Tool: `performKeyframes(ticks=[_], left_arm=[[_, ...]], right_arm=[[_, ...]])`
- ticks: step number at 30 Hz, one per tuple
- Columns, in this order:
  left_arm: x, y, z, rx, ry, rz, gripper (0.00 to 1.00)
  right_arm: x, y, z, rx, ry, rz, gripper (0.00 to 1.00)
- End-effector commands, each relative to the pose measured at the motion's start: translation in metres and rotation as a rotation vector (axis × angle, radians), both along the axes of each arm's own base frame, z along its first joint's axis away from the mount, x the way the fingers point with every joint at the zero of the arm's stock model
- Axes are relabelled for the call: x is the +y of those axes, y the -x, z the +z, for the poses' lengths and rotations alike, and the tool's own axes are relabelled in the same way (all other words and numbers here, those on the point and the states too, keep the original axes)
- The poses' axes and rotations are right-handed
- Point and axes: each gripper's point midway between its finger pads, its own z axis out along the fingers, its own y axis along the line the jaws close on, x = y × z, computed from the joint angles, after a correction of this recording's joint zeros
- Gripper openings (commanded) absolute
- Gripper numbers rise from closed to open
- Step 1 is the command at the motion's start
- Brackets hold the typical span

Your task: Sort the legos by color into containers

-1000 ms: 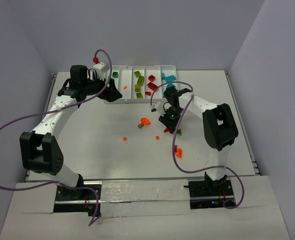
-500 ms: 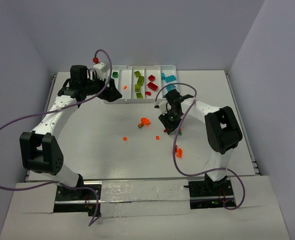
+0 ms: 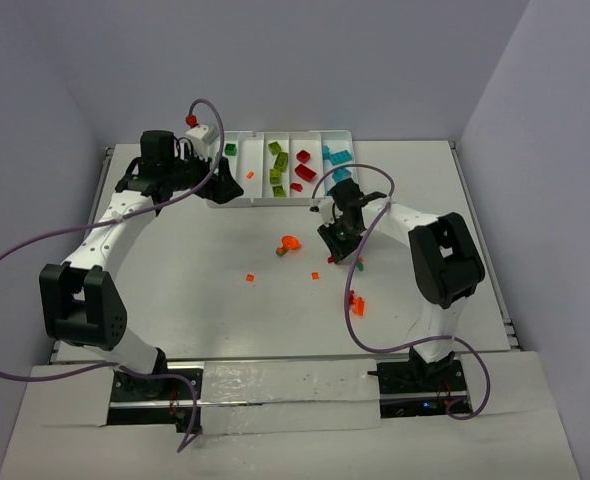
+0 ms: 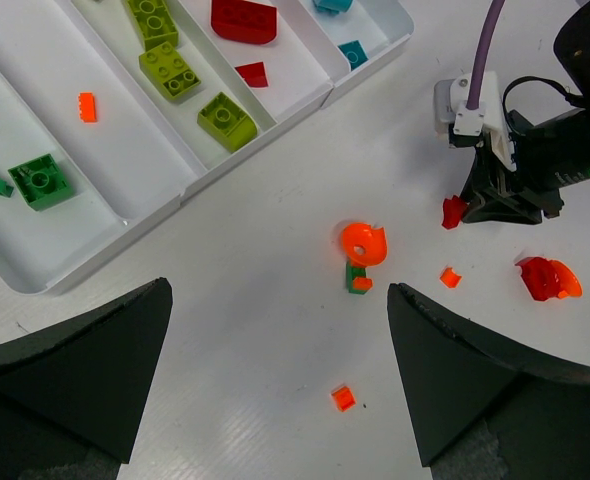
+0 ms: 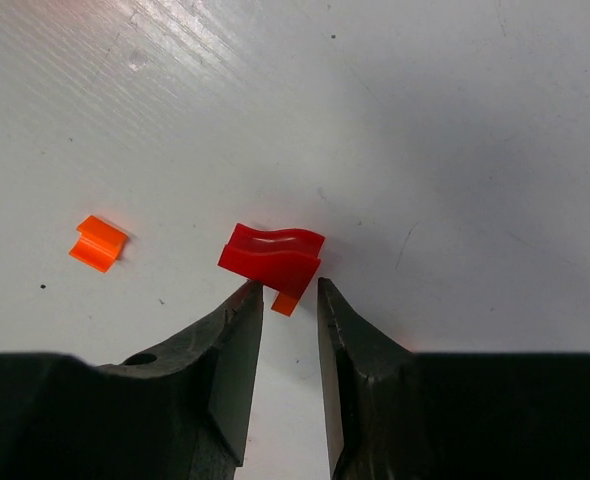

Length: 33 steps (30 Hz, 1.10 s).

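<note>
The right pincer [image 5: 283,292] is down low over the tabletop [image 3: 205,250]. Its two dark fingers [image 5: 237,330] have only a small gap between them, and they hold nothing. A little red piece [image 5: 273,255] lies on the tabletop right in front of the tips. A tiny orange bit [image 5: 285,301] pokes out from under it into the gap. The left pincer [image 4: 277,290] is open wide and empty, up by the left end of the white tray [image 4: 125,150].

I think the red piece is very light, hard and smooth. It should not bend or break. But it could slide or flip away if one finger bumps it first. The best place to grab it looks like its two flat sides, one finger on each. The orange bit may be stuck to it; I cannot tell.

The right wrist view shows the red piece up close, with its wavy top and the orange bit. In the top view it is only a speck, but that view shows the tray is well apart from it.

The left wrist view looks into the tray. It shows a dark green brick [image 4: 40,180], lime bricks [image 4: 180,72], a red brick [image 4: 243,20] and a teal brick [image 4: 353,53], each colour in its own lane. It also shows a loose orange round piece [image 4: 362,245] sitting on a small green brick [image 4: 356,281].
</note>
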Motion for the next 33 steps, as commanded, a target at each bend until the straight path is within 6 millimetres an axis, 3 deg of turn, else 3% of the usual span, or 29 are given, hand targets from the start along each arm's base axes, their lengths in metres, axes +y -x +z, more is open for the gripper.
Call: performKeyframes(ticks=[1, 15, 21, 24, 26, 29, 33], left_arm=[[-0.003, -0.003, 0.015, -0.051, 0.001, -0.013, 0.99], [-0.003, -0.003, 0.015, -0.050, -0.002, -0.009, 0.99], [-0.004, -0.003, 0.014, -0.034, 0.016, -0.004, 0.99], [-0.010, 0.002, 0.013, 0.010, 0.067, -0.001, 0.99], [-0.018, 0.014, 0.011, 0.058, 0.128, -0.031, 0.99], [-0.029, 0.027, 0.016, 0.113, 0.222, -0.067, 0.99], [-0.041, 0.044, 0.008, 0.228, 0.323, -0.103, 0.95]], right_arm=[[0.001, -0.004, 0.000, -0.042, 0.000, -0.003, 0.35], [-0.002, -0.008, -0.007, -0.070, 0.015, -0.011, 0.25], [-0.004, -0.007, -0.005, -0.093, 0.015, -0.002, 0.11], [0.001, -0.004, 0.006, -0.108, -0.025, 0.021, 0.05], [0.010, -0.003, 0.024, -0.133, -0.088, 0.050, 0.00], [0.021, -0.002, 0.048, -0.163, -0.160, 0.084, 0.00], [0.044, -0.002, 0.097, -0.240, -0.284, 0.147, 0.00]])
